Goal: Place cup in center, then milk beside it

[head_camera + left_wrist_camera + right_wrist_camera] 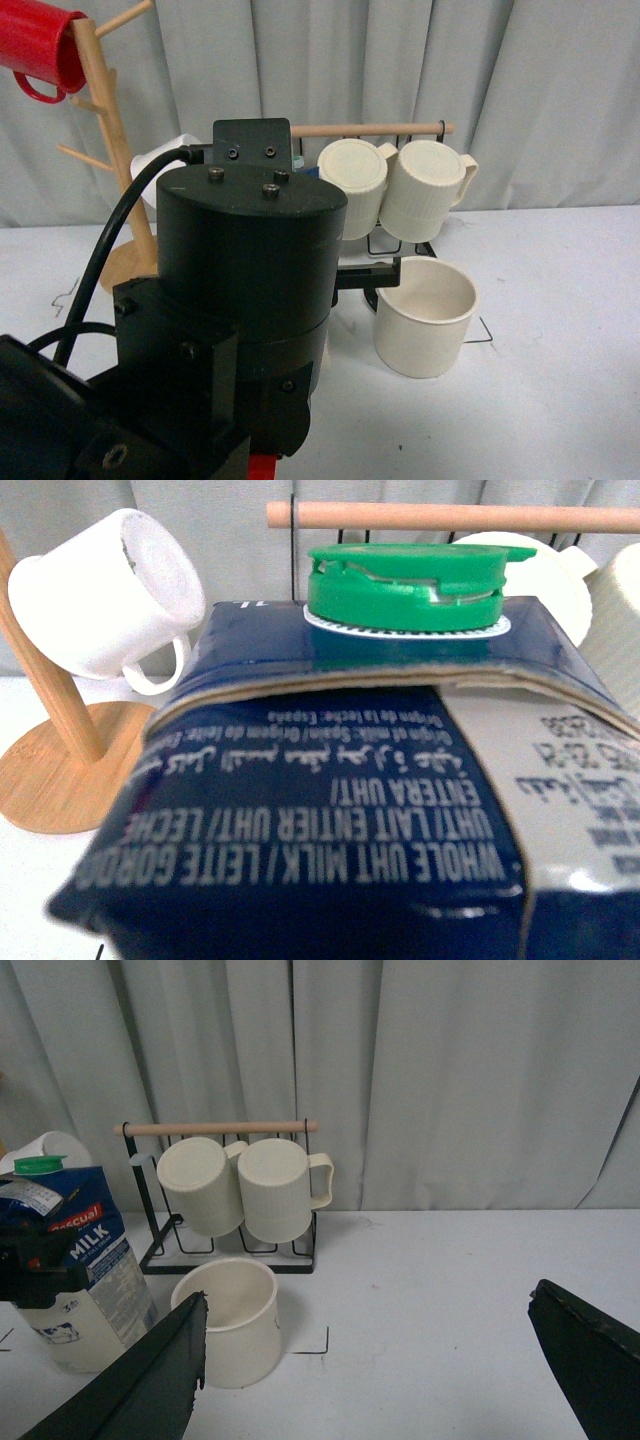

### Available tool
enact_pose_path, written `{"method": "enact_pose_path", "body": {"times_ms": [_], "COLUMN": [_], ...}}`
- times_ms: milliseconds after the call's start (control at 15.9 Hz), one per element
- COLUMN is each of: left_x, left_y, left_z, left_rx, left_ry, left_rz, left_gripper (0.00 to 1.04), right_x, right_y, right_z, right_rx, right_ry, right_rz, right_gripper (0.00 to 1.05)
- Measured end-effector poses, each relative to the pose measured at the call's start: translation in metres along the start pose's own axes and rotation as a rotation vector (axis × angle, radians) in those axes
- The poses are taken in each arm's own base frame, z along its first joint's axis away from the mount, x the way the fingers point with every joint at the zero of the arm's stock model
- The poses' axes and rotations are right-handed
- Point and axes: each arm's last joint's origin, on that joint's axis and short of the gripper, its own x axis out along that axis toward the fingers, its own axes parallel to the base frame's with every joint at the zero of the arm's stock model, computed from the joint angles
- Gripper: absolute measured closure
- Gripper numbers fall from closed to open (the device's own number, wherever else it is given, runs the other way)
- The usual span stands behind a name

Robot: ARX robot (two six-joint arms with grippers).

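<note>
The cup (425, 318) is seen upright, mouth up, on the white table (560, 380), just in front of the wire rack (230, 1270); its handle isn't shown in the front or R wrist view. The milk (85, 1280) is found just beside the cup w/ a narrow gap between them; whether its base is resting on the table can't be told. The L gripper (38, 1260) is seen closed round the carton's mid-part, gripping it. In the L wrist view most of the pic is filled by the carton's dark blue top and green cap (405, 585). In the front view the carton is hidden behind the L arm (240, 300). The R gripper (368, 1305) is held w/ jaws spread wide, the cup and bare table seen between them. Two ribbed mugs (280, 1190) are resting on the rack's wires. A white mug (120, 595) and a red mug (40, 45) are hung on the wooden mug tree (105, 110)
</note>
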Motion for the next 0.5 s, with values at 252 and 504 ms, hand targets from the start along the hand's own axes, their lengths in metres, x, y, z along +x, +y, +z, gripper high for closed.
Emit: {"method": "enact_pose_path", "body": {"times_ms": [252,504], "left_x": [-0.0076,-0.0088], "left_y": [-0.0096,-0.0115], "left_z": [-0.0018,-0.0008], "left_rx": [0.015,0.012], "left_ry": [-0.003,-0.015], "left_rz": [-0.038,-0.043], "left_gripper": [0.83,0.79], "right_x": [0.0,0.0], "right_y": [0.0,0.0], "right_z": [0.0001,0.0], "right_rx": [0.0,0.0], "right_ry": [0.0,0.0], "right_rz": [0.0,0.0], "right_gripper": [0.07,0.07]}}
